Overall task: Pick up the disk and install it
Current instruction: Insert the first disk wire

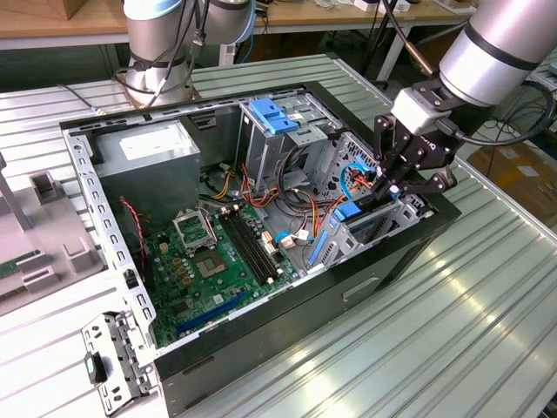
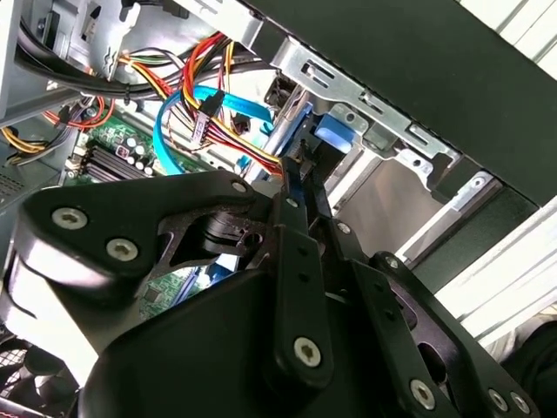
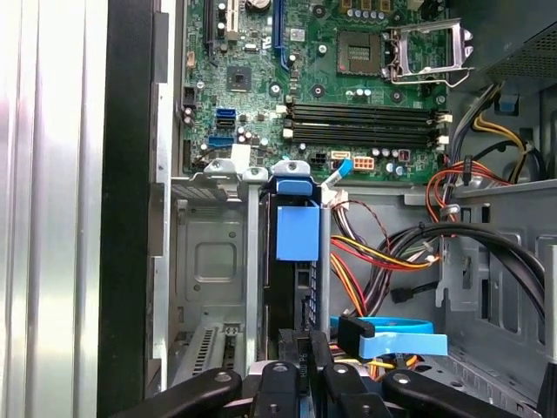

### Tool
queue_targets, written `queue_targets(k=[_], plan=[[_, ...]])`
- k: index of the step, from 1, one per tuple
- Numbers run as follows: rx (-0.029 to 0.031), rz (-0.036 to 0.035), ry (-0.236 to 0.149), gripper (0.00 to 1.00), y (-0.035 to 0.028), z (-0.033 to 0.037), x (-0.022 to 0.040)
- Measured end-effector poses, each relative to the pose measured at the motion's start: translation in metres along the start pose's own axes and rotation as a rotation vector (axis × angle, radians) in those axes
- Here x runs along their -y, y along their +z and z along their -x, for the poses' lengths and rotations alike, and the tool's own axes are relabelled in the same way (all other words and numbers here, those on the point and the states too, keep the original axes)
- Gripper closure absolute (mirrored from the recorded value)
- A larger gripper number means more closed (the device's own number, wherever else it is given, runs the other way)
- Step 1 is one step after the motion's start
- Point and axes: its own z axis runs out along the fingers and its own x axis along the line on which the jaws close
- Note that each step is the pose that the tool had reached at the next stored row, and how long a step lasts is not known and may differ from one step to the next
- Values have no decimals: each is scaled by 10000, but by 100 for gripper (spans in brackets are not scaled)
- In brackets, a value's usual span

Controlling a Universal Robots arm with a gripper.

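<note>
The disk (image 3: 296, 261) stands on edge in a narrow metal bay at the case's front corner, and its blue carrier frame (image 3: 297, 231) faces the motherboard. In the exterior view the disk (image 1: 359, 218) sits low in that bay on the exterior view's right side of the open computer case (image 1: 78, 157). My gripper (image 1: 393, 187) hangs directly over it. In both wrist views the black fingers (image 3: 300, 348) come together on the disk's upper edge, and the gripper (image 2: 296, 187) is shut on the thin disk (image 2: 334, 139).
A grey power-supply box (image 1: 148, 148) fills the case's far corner. A metal drive cage with a blue latch (image 1: 271, 115) stands behind the bay. Bundles of red, yellow and blue cables (image 1: 305, 205) lie beside the disk. The green motherboard (image 1: 209, 261) covers the case floor. A loose bracket (image 1: 109, 361) lies on the table.
</note>
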Motion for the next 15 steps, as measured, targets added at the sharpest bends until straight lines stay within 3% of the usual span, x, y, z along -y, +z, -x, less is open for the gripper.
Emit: queue_targets(k=[5,15], plan=[[1,-2,18,83,5,54,2],[2,20,80,83,27,23,3]])
